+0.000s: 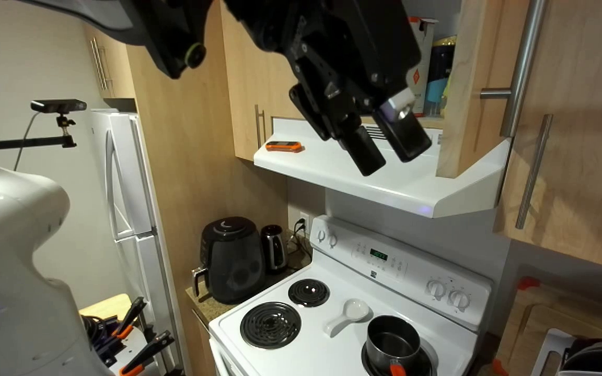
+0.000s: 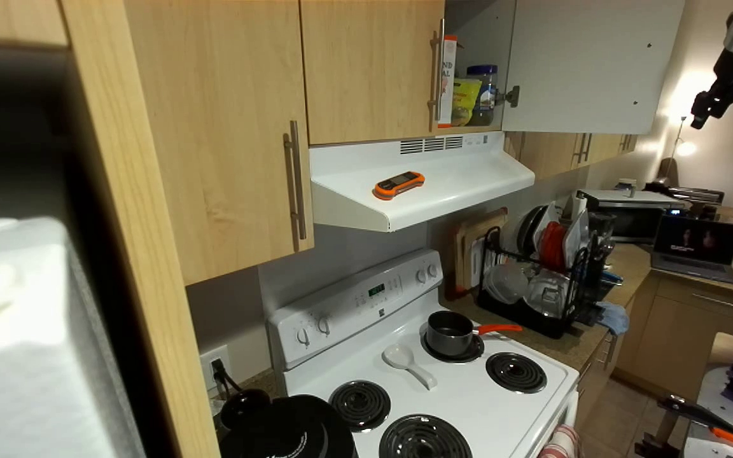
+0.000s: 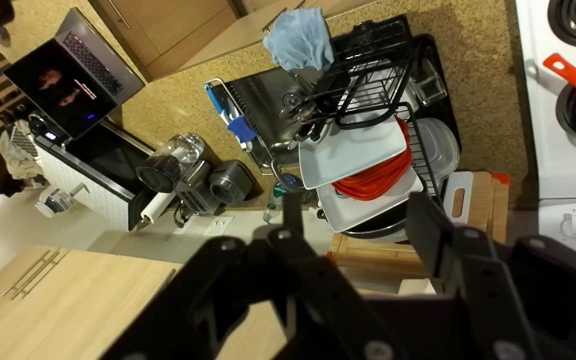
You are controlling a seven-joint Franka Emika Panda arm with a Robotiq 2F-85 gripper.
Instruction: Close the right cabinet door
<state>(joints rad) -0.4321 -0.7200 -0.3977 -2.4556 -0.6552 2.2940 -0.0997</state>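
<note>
The arm point(image 1: 11, 245) reaches in along the top of an exterior view, and its gripper point(image 1: 389, 151) hangs tilted, pointing downward and to the right of that picture. The two fingers point(image 3: 293, 215) are spread apart; in the wrist view, white plates point(image 3: 350, 150) show through the gap.

The right cabinet door point(image 2: 589, 63) is swung wide open, above and to the right of the range hood point(image 2: 468, 172). In an exterior view its white inner face shows, and the gripper sits to its right with background wall visible between them. The door's free edge juts outward, and its bar handle point(image 1: 523, 68) stands off the wooden face. The neighbouring door point(image 2: 366, 70) is closed. Inside the cabinet, a box point(image 2: 448, 83), a yellow bag point(image 2: 466, 98) and a jar point(image 2: 487, 95) stand close together.

The tops of the open door and its handle run out of frame. In an exterior view the gripper covers part of the range hood; how far in front it hangs, I cannot tell. Dark gripper links block much of the lower wrist view, and a pale block point(image 3: 417, 286) partly behind them is hard to make out.
</note>
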